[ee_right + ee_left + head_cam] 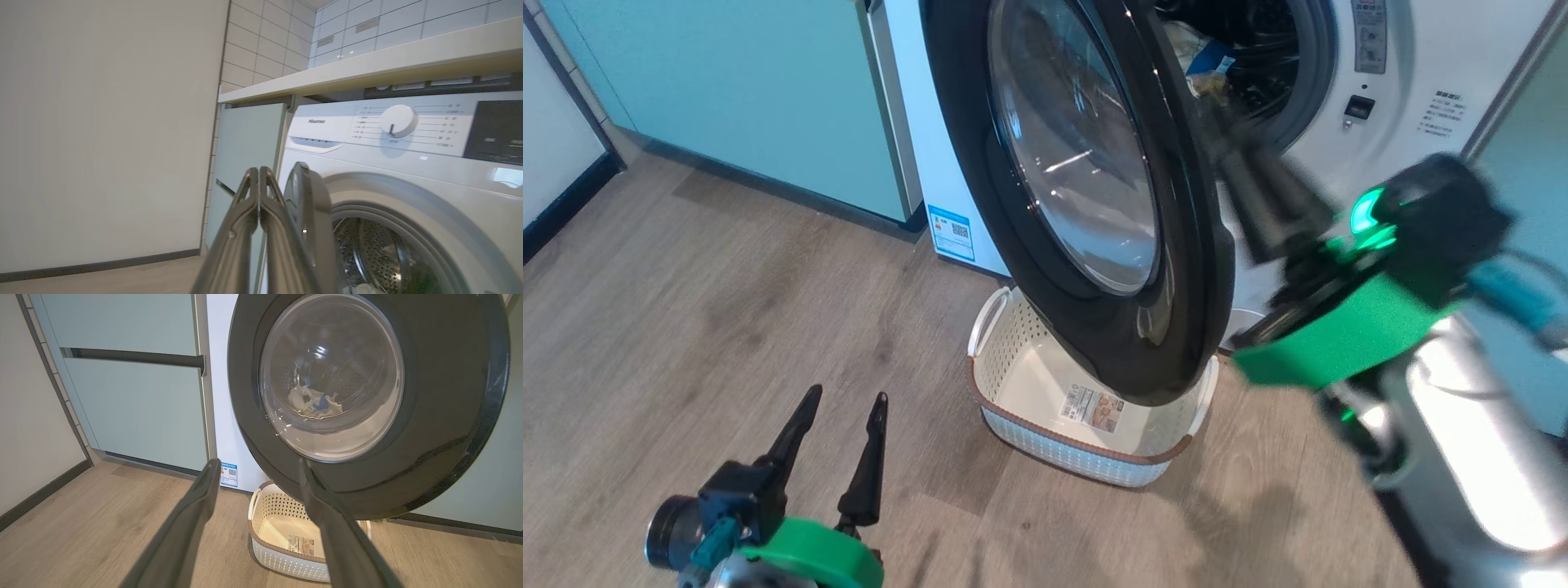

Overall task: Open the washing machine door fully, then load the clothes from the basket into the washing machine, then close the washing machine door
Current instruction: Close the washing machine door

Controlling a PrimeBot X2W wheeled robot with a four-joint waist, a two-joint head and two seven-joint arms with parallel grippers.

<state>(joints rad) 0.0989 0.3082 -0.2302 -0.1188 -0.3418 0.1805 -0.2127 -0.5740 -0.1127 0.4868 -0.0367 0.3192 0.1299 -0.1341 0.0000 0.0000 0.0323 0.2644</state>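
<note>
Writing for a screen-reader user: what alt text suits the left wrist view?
The washing machine door hangs open over the empty basket on the floor; pale clothes show through it. The open left gripper holds nothing.

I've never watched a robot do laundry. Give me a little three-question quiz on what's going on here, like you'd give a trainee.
1. True or false: the washing machine door is shut tight.
2. Where are the clothes? A on the floor; B inside the washing machine; C on the worktop.
3. Fill the gap: the ___ gripper stands open, the other shut.
Key: 1 false, it stands ajar. 2 B, seen through the door's glass. 3 left: the left gripper is open, the right gripper shut.
</note>
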